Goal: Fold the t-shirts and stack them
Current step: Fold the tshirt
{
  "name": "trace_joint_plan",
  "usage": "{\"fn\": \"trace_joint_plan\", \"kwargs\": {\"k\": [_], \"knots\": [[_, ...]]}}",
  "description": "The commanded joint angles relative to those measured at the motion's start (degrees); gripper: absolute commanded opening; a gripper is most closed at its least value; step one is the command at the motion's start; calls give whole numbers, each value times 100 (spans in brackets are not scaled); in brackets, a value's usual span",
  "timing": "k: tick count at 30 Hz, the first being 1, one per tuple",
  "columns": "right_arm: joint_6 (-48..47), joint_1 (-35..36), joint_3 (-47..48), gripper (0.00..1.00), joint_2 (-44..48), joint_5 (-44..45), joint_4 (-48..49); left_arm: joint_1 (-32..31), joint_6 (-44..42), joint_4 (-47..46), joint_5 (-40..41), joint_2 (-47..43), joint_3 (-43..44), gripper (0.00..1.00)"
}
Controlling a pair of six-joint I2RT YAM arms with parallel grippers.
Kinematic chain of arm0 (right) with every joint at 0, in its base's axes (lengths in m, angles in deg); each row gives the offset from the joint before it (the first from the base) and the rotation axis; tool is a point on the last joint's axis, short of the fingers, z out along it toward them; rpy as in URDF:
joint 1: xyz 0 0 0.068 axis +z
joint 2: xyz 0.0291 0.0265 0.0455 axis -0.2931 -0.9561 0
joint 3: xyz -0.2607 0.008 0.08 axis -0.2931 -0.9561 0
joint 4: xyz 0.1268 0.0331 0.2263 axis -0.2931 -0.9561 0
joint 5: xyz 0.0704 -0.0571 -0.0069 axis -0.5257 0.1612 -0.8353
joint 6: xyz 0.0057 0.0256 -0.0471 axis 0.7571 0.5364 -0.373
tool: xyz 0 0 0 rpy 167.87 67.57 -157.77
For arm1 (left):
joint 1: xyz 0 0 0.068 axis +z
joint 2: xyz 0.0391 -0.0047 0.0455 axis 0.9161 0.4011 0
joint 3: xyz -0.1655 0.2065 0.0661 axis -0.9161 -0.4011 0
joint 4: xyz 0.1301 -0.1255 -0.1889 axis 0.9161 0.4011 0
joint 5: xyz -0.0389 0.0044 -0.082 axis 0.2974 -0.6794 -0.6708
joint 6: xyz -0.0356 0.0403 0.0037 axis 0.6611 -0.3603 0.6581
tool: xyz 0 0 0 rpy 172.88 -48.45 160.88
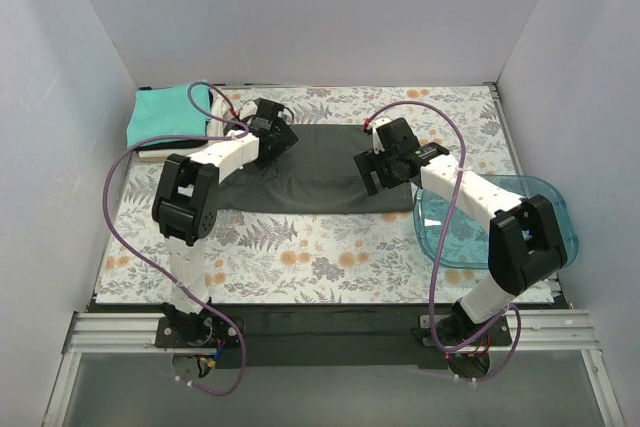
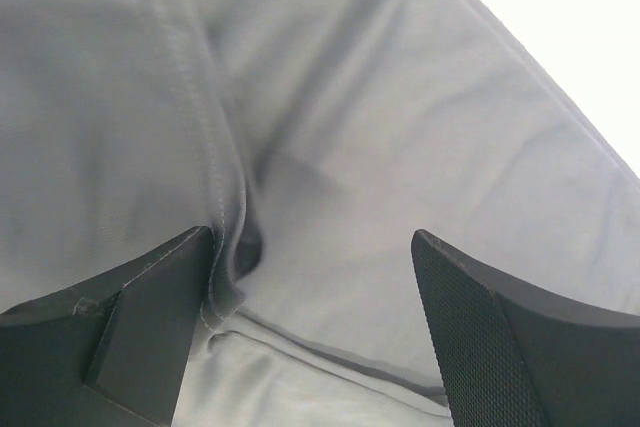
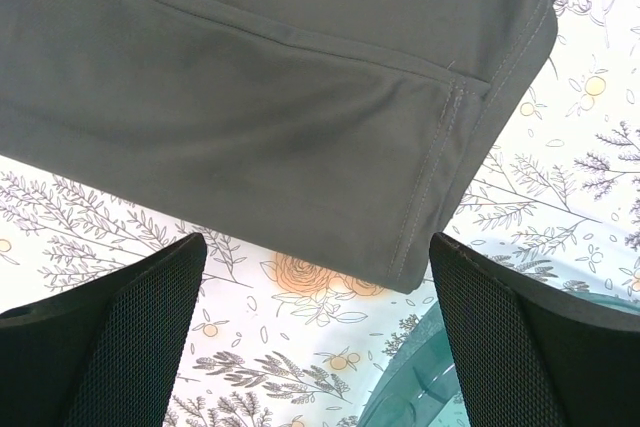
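Observation:
The dark charcoal-grey t-shirt [image 1: 320, 182] lies folded into a long band across the middle of the floral table. My left gripper [image 1: 283, 137] is open low over its left part; in the left wrist view [image 2: 315, 277] grey fabric [image 2: 380, 147] fills the gap and a stitched hem fold [image 2: 225, 247] bunches against the left finger. My right gripper [image 1: 377, 177] is open over the shirt's right end; in the right wrist view [image 3: 318, 287] the shirt's near right corner [image 3: 420, 257] lies between the fingers. A folded teal shirt [image 1: 170, 115] rests at the back left on a cream one [image 1: 160, 155]. The black shirt shows at the edge under them.
The translucent blue-green tub [image 1: 545, 197] stands at the right edge, beside my right arm; its rim shows in the right wrist view [image 3: 410, 397]. White walls enclose the table on three sides. Purple cables loop off both arms.

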Motion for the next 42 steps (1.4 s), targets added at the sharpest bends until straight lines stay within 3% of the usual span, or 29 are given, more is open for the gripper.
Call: {"fn": "trace_joint_plan", "kwargs": {"k": [1,10,20,24,31,37,42], "knots": [[2,-33,43,98,34,234,174,-45,-100,-50,170,167,376,79],[-42,-60,43,98,-1,322,182,-177,-223,221,81,731,808,79],[141,-60,324,98,-98,-116,305,-458,-715,591,1118,-375,677,82],[494,-60,263,98,-413,-1180,956,-388,-601,450,1461,-1449,-228,88],[687,-33,-176,98,-862,-1075,1167,156,-13,390,1102,-1845,-1685,89],[801,46,-545,98,-1143,-944,1334,499,269,213,1066,-1616,-2267,89],[915,125,-984,98,-1074,-750,1352,561,716,581,1127,-1791,-2785,89]]}}
